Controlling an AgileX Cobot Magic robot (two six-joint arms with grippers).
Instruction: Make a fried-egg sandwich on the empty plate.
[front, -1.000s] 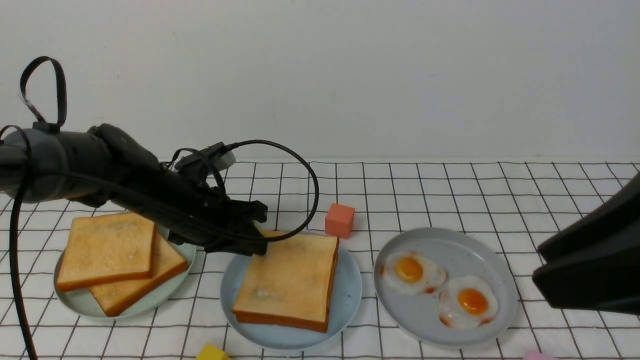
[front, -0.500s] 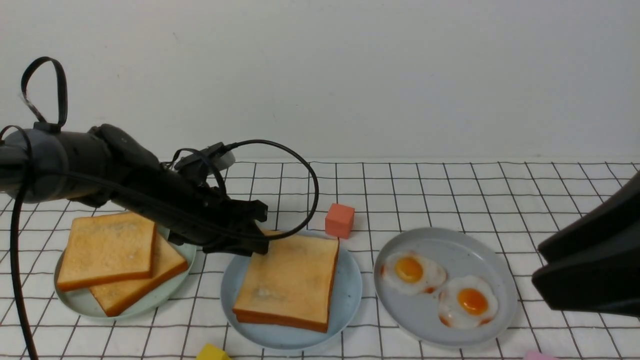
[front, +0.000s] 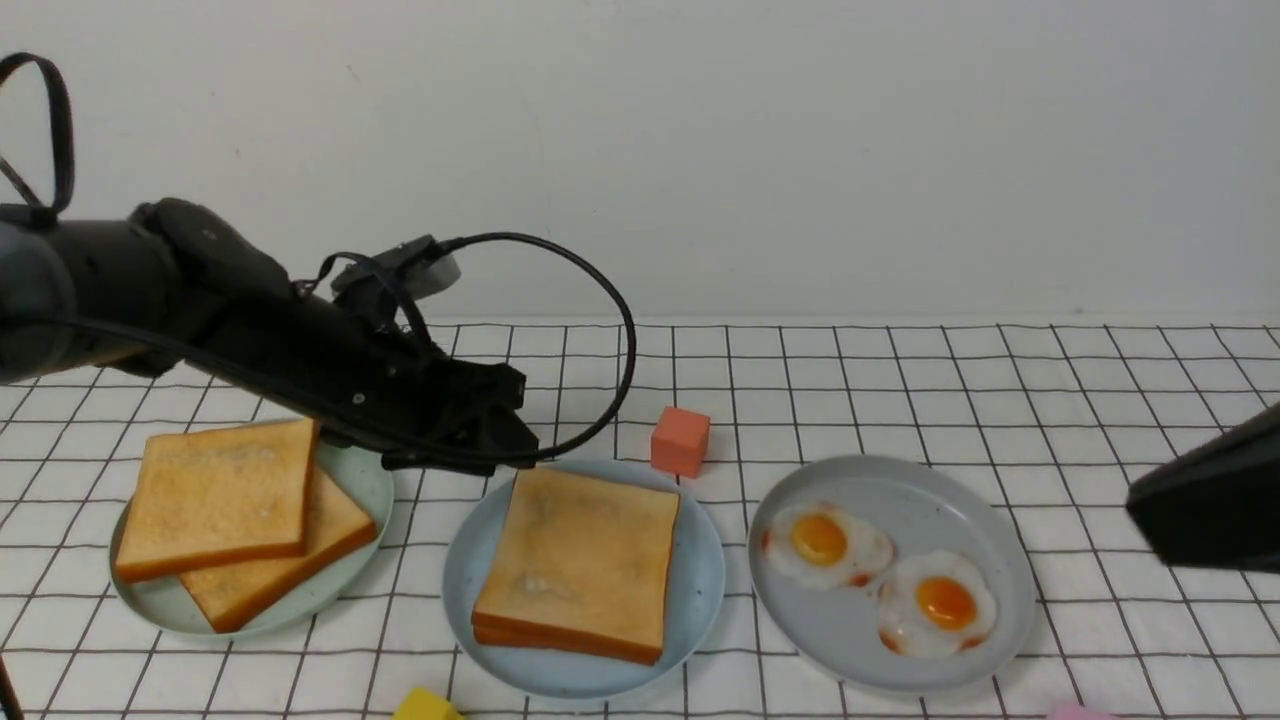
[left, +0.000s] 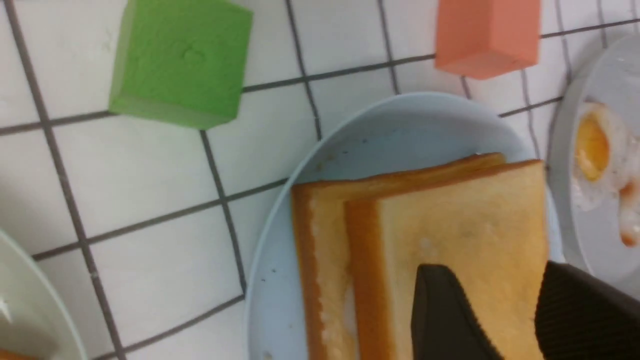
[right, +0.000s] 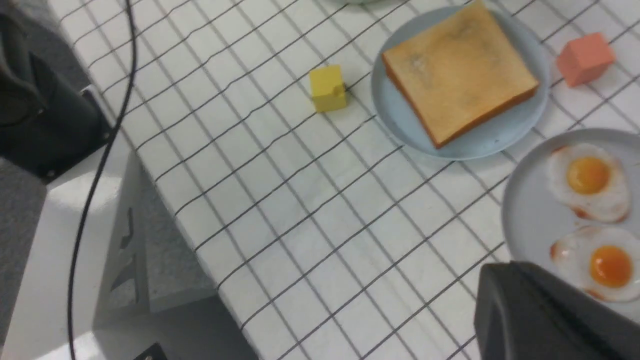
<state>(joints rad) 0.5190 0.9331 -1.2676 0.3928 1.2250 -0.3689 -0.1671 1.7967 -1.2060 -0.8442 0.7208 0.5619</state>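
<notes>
**Sandwich sits stacked on the blue plate, left gripper clear above it**

We take the light blue plate (front: 462, 590) as our landmark. The fried-egg sandwich (front: 580, 560) lies flat at its middle. In the left wrist view a sliver of white shows between the two slices, and the top slice sits slightly offset from the lower one. We judge the stack complete, or close to it.

The left gripper (left: 487, 267) hangs over the plate's far rim with its fingers spread and nothing between them, which fits a release. The right gripper (front: 1190, 510) is well off the plate's right side, past the grey plate (front: 900, 485) with two loose eggs. It is closed.

Room around the plate is tight at the edges:
- The orange cube (front: 680, 440) sits just beyond the far right rim.
- A green cube (left: 180, 60) sits beyond the far rim.
- A yellow cube (right: 327, 87) sits near the front rim.
- The pale green plate (front: 372, 492) of loose toast lies close on the left.

Straight up looks to us like the freest way out.
</notes>
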